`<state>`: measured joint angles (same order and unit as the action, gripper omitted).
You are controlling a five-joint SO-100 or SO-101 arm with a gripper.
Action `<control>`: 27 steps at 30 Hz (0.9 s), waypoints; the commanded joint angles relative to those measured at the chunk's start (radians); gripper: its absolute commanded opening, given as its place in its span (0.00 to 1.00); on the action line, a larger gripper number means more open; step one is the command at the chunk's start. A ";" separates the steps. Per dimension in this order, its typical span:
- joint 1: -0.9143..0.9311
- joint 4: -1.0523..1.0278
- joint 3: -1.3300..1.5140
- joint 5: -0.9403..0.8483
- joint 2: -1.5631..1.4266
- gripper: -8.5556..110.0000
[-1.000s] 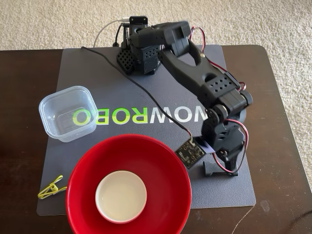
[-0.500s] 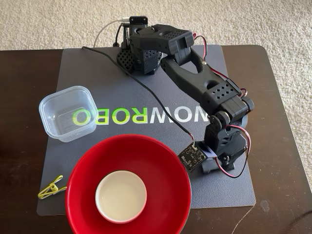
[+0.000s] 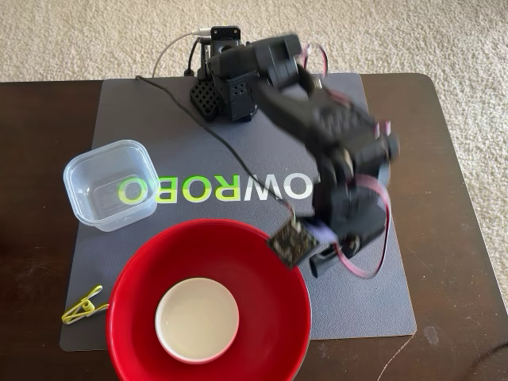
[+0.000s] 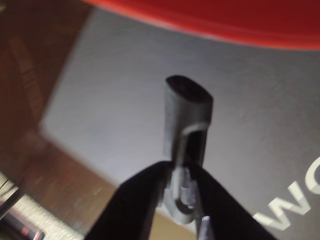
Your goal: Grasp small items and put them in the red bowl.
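My gripper [image 4: 182, 172] is shut on the short black clip [image 4: 186, 115], which sticks out past the jaws above the grey mat. In the fixed view the gripper [image 3: 329, 255] is motion-blurred just right of the red bowl [image 3: 135, 270], with the clip [image 3: 319, 263] a dark shape under it. The bowl's red rim [image 4: 225, 20] fills the top of the wrist view. A small white bowl [image 3: 197, 319] sits inside the red bowl. The clear square tub [image 3: 109, 184] stands at the mat's left. The yellow-green clothespin [image 3: 83, 306] lies at the mat's lower left corner.
A grey mat [image 3: 159, 119] with WOWROBO lettering covers the dark wooden table [image 3: 40, 119]. The arm's base [image 3: 226, 87] stands at the back, and a black cable [image 3: 214, 135] runs across the mat to the wrist camera board [image 3: 290, 238].
The gripper closed on the black clip at the mat's right, and the arm has since swung left toward the red bowl with the clip, blurring in the fixed view.
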<state>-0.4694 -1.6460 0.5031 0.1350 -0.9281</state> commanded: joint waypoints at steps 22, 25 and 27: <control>0.643 -0.009 -0.253 0.138 0.040 0.28; 0.650 -0.012 -0.253 0.143 0.043 0.31; 0.652 -0.025 -0.253 0.147 0.044 0.33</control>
<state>0.1626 -1.6552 0.2869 0.2715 -0.8805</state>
